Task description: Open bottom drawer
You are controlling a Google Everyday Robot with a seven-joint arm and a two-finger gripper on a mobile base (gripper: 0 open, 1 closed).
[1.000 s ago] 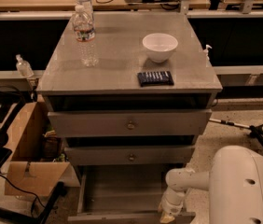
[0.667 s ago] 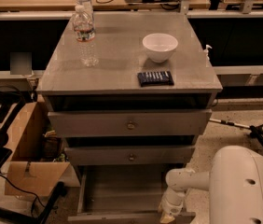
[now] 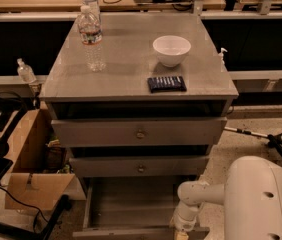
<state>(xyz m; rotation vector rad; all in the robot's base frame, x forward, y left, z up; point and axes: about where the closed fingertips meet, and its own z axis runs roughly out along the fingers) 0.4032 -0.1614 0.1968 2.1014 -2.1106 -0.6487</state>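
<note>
The bottom drawer (image 3: 131,204) is at 6 o'clock of the grey cabinet, under the middle drawer (image 3: 141,167) and the top drawer (image 3: 140,132). It stands far out, so that I can look into its shallow grey box. The claw (image 3: 180,234) is at about 5 o'clock, low at the right part of this drawer's front panel, at the end of the white arm. It is cut off by the lower edge, so I cannot tell if it is clenched or released, but it does not hold the knob. In my opinion the opening is nearly done, and this is where the danger is. One more strong pull could take the drawer off its runners or drag the whole cabinet. A sideways pull could also jam the drawer, because the claw is right of the centre. Such a jerk may shake the bench (image 3: 126,79), and then the tall water bottle (image 3: 92,39) at 11 o'clock could fall, while the white bowl (image 3: 171,50) and the dark packet (image 3: 166,83) could slide. The bottle has a coloured label and the packet has pale marks, but I can read no writing on either.
</note>
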